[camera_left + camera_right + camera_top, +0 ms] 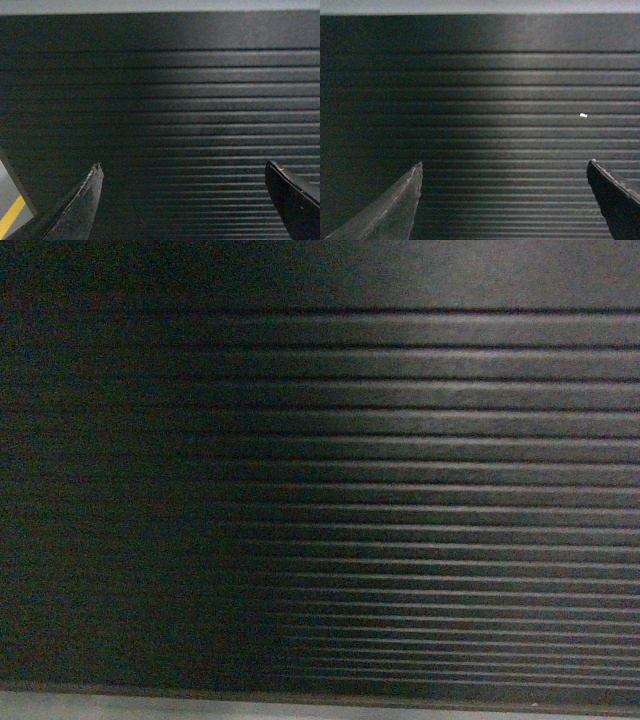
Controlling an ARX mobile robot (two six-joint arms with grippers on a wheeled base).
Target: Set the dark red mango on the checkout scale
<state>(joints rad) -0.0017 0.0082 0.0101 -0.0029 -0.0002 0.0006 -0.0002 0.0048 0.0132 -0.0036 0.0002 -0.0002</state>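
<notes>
Mango: not seen in any of the three views; its position cannot be told.
Scale: not seen in any view.
Checkout (pixel 400 490): its dark front is seen close up and fills the head view. The front is formed of horizontal ribbed slats; the right part is lit, the left part is shaded.
Plinth (pixel 150 706): a grey strip is seen along the lower edge of the head view, directly below the slats.
Checkout, left wrist view (pixel 190 110): the same slatted front is faced; a pale band is seen above its upper edge.
Left tool (pixel 182 200): the two dark fingers are held wide apart, with nothing between them; only the slats are seen in the gap.
Floor (pixel 7 200): a grey patch is visible at the lower left, beside the checkout's corner.
Yellow line (pixel 12 215): painted on that floor patch.
Right tool (pixel 504 200): the fingers are spread wide apart and nothing is held.
White speck (pixel 583 115): seen on one slat in the right wrist view; its nature cannot be told.
</notes>
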